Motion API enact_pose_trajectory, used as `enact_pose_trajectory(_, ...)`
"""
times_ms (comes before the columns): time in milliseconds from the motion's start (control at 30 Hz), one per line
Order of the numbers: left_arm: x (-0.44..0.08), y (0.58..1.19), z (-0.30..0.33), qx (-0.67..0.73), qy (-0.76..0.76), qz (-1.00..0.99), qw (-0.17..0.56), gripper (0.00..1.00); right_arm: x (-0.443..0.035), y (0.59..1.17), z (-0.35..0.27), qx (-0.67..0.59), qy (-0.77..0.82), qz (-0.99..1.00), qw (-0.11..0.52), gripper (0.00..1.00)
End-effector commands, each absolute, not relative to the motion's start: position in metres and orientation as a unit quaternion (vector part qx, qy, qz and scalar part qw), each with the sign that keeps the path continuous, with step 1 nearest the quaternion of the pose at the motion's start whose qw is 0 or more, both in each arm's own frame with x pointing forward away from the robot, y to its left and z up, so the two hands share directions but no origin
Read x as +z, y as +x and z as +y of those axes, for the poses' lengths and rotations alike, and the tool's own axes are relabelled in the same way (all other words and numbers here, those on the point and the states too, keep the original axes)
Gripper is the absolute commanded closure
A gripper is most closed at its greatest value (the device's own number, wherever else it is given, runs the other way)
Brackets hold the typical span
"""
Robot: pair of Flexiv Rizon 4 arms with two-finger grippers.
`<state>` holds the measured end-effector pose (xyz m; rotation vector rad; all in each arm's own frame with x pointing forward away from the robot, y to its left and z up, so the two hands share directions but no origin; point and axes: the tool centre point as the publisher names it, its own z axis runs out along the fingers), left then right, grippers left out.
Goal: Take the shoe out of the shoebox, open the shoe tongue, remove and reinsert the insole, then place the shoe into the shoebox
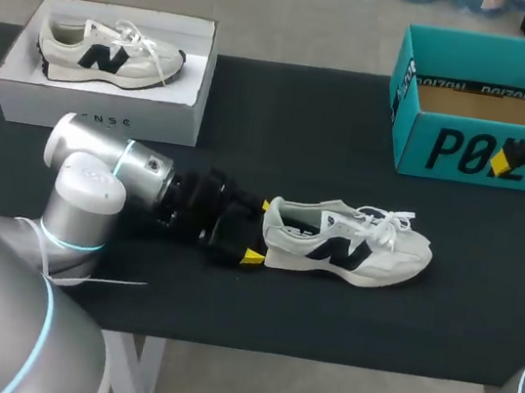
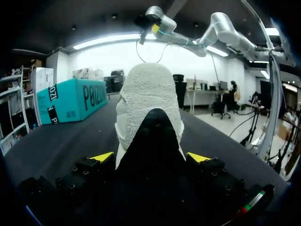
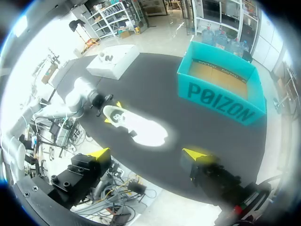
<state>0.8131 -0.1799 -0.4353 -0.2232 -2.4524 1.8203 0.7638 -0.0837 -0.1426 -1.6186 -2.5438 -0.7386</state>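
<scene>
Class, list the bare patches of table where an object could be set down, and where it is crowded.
Free: the table between white shoebox and teal box; the strip in front of the shoe; the patch between its toe and the teal box. Crowded: front left, where the left tool holds the shoe's heel, its arm lying behind.

Left gripper (image 1: 258, 231) crowds the shoe (image 1: 353, 252) heel; toe side open; teal box (image 1: 467, 153) far right, white box (image 1: 96, 118) far left.
</scene>
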Motion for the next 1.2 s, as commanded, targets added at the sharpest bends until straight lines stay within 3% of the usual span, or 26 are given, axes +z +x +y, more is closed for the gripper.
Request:
enact_pose_trajectory(33, -0.437, 0.812, -0.187, 0.594, -0.072, -0.800, 0.038, 0.00, -0.143, 0.765, -0.083, -0.236, -0.522, -0.819, 0.019, 0.00)
enact_pose_trajectory(1200, -0.426, 0.811, -0.180, 0.595, -0.052, -0.801, 0.040, 0.00, -0.143, 0.765, -0.083, -0.236, -0.522, -0.819, 0.019, 0.00)
